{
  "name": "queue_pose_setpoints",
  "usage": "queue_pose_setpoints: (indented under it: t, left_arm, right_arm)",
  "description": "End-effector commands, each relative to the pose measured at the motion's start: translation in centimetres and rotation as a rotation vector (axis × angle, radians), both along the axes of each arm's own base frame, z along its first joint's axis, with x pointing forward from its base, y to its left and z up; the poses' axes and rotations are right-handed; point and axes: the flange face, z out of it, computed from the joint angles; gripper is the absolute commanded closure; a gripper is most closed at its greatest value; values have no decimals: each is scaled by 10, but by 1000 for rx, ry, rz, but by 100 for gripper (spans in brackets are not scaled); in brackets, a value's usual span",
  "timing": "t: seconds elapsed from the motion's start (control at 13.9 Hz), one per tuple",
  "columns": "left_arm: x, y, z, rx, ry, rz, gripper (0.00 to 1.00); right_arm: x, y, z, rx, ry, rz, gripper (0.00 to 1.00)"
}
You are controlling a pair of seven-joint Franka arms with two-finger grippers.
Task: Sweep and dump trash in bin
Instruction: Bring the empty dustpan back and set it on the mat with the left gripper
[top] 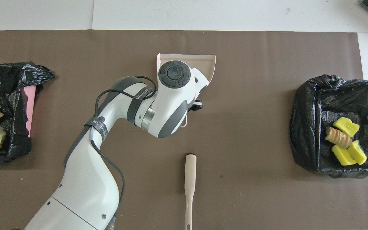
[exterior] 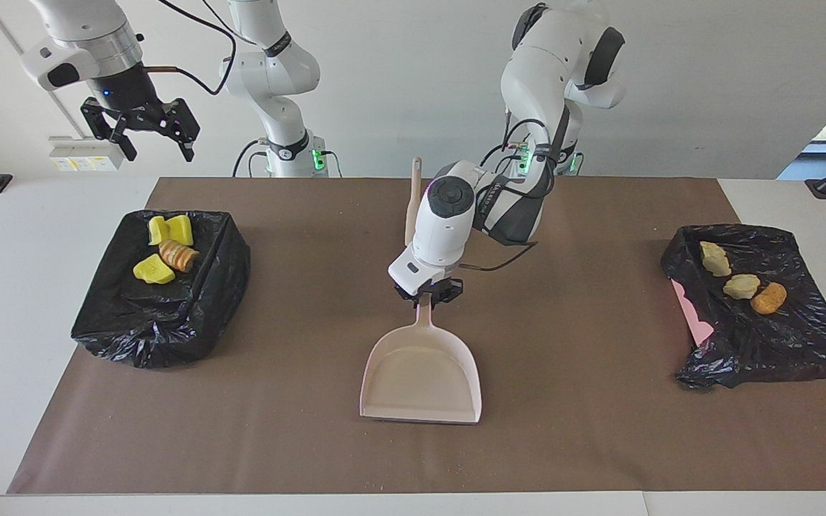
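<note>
All the trash lies in two black-bagged bins. The bin [exterior: 162, 315] at the right arm's end holds three yellow chunks [exterior: 169, 229] and a tan ridged piece [exterior: 178, 255]; it also shows in the overhead view [top: 311, 127]. The bin [exterior: 764, 344] at the left arm's end holds three tan and orange pieces [exterior: 741, 285]. The pale pink dustpan [exterior: 420, 376] lies empty on the mat's middle. My left gripper [exterior: 426, 299] is opening around its handle. My right gripper [exterior: 144, 132] is open and empty, raised above the table's edge near the right arm's bin.
The beige hand brush [top: 190, 179] lies on the brown mat [exterior: 585, 401], nearer to the robots than the dustpan, its handle end pointing toward them. In the facing view the left arm partly hides the brush [exterior: 413, 201]. A pink rim [exterior: 691, 315] shows under the left arm's bin bag.
</note>
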Motion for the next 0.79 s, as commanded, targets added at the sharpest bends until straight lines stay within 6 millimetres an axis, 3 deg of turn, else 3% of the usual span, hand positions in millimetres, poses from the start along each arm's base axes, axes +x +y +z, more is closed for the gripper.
queue_pose_setpoints:
  t: [0.0, 0.07, 0.29, 0.43, 0.5, 0.57, 0.72]
  left_arm:
    - [-5, -5, 0, -17, -5, 13, 51]
    - [-5, -5, 0, -14, -3, 14, 48]
    - [-2, 0, 3, 0, -9, 14, 5]
    - [2, 11, 10, 0, -11, 28, 0]
    - [2, 21, 23, 0, -21, 35, 0]
    - [6, 46, 37, 6, -35, 60, 0]
    - [-9, 96, 55, 33, -25, 108, 0]
  right_arm:
    - [-5, -2, 0, -19, -5, 14, 0]
    - [-5, 0, 0, -19, -5, 17, 0]
    - [-5, 0, 0, -19, -5, 17, 0]
    - [-6, -1, 0, -19, -3, 27, 0]
    - [-6, -2, 0, -19, -1, 26, 0]
    - [-5, -3, -1, -21, -1, 23, 0]
    - [-5, -3, 1, -20, -3, 22, 0]
